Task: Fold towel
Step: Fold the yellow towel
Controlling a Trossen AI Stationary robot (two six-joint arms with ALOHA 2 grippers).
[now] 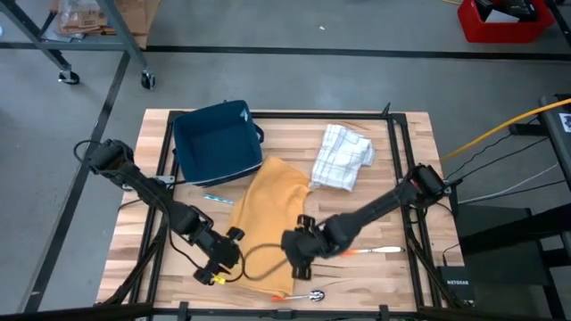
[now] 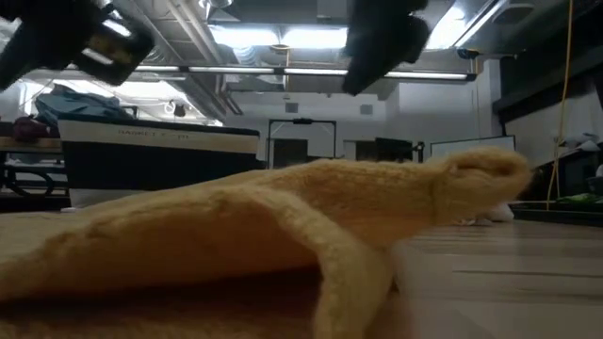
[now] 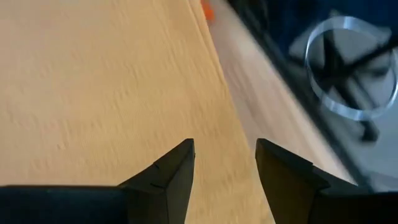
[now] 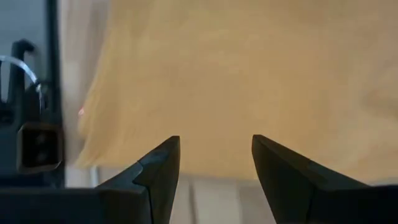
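Towel (image 1: 263,203) spread under both part-open jaws (none gripping).

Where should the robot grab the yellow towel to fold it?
Probably at the near edge of the yellow towel, at its two front corners. That edge is partly raised off the wooden table with bare wood in front, so fingers can slide under from the front. The left end effector and right end effector both hover part open well above the towel.
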